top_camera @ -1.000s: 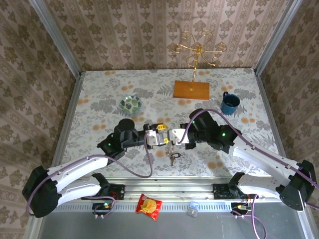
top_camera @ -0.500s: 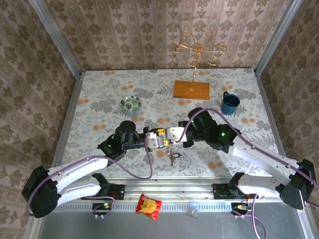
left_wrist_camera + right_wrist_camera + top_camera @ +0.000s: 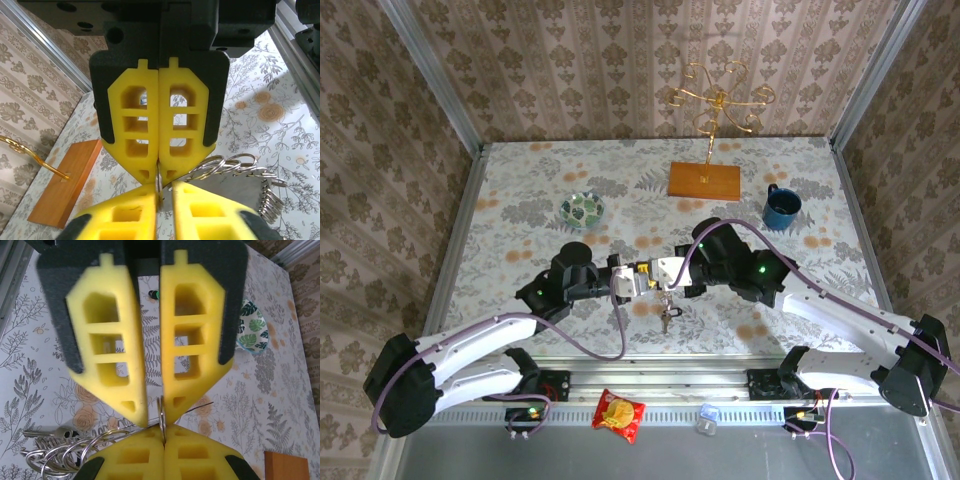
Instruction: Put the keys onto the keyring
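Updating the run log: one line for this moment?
left gripper closing on thin silver metal ring | right gripper shut on same ring, tips meeting | silver-grey metal keys bunched close by

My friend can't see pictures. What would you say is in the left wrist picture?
Two yellow robot grippers meet tip to tip, the right gripper from above pinching one thin metal ring and the left gripper from below closing on it. A bunch of silver rings hangs beside them over a flowery table.

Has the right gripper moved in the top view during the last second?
Yes. The right gripper has shifted left, farther from the blue mug, and now meets the left gripper at the keyring.
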Available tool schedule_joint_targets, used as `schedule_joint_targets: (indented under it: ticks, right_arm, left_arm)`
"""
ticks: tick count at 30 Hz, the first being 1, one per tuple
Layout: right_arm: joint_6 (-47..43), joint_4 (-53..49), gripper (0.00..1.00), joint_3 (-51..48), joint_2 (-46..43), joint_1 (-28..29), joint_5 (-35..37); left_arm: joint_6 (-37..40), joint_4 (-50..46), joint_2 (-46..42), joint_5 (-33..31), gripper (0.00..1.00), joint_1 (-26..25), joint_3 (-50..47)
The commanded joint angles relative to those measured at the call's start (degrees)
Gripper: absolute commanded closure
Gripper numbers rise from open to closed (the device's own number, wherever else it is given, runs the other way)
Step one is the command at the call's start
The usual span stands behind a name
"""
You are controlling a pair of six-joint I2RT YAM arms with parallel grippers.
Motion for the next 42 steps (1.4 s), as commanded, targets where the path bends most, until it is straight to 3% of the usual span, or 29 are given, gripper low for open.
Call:
schedule_joint_targets:
  ticks: [1,3,4,5,6,8,14,21,24,29,33,37,42]
  right_arm:
    - [0.9,1.4,1.0,3.0,-0.1,1.1,-1.5]
    - [1.5,0.9,1.0,2.8,-0.6,1.1,-2.2]
    - [2.3,1.0,0.94,2.5,-1.0,0.9,-2.1]
    - [3.1,1.4,0.79,1.8,-2.0,0.4,-2.3]
    - [3.7,2.1,0.7,0.6,-3.1,-0.3,-2.9]
    - [5.6,4.7,0.62,-2.9,-6.6,-3.0,-5.6]
    - [9.8,5.7,0.63,-8.1,-14.0,-7.3,-8.7]
    - [12.5,6.9,0.68,-8.1,-12.5,-6.6,-10.8]
    - [13.6,7.5,0.68,-7.9,-12.2,-6.0,-11.0]
    - [18.4,7.3,0.69,-6.8,-11.9,-3.0,-12.2]
    - [25.5,14.5,0.71,-9.8,-10.6,1.9,-11.0]
    - [31.4,29.9,0.73,-15.6,-8.2,6.5,0.1]
    - [33.9,44.2,0.74,-19.1,-3.1,7.6,7.2]
  left_arm:
    - [0.5,1.7,0.5,0.2,0.95,-0.6,0.5]
    - [0.8,2.5,0.3,-1.3,1.0,-0.7,0.1]
    - [0.9,3.1,0.0,-2.1,1.0,-0.8,-0.2]
    - [0.8,3.6,-0.5,-2.7,1.0,-0.8,-0.5]
    - [0.6,4.0,-0.8,-3.0,1.0,-0.8,-0.8]
    - [-0.7,5.5,-2.1,-3.2,1.0,-0.8,-1.9]
    - [-6.6,10.3,-4.3,-2.0,1.0,-0.8,-5.2]
    - [-8.9,12.5,-4.0,-1.4,1.0,-0.8,-6.3]
    - [-11.0,11.5,-3.6,-4.5,1.0,-0.9,-5.3]
    - [-24.4,2.0,-2.0,-20.0,1.0,-2.2,1.5]
    - [-38.7,-11.1,0.4,-31.4,1.0,-3.0,9.6]
    - [-51.4,-23.8,3.3,-34.2,1.0,-3.2,18.3]
    - [-67.4,-38.5,7.1,-37.0,1.0,-3.4,29.5]
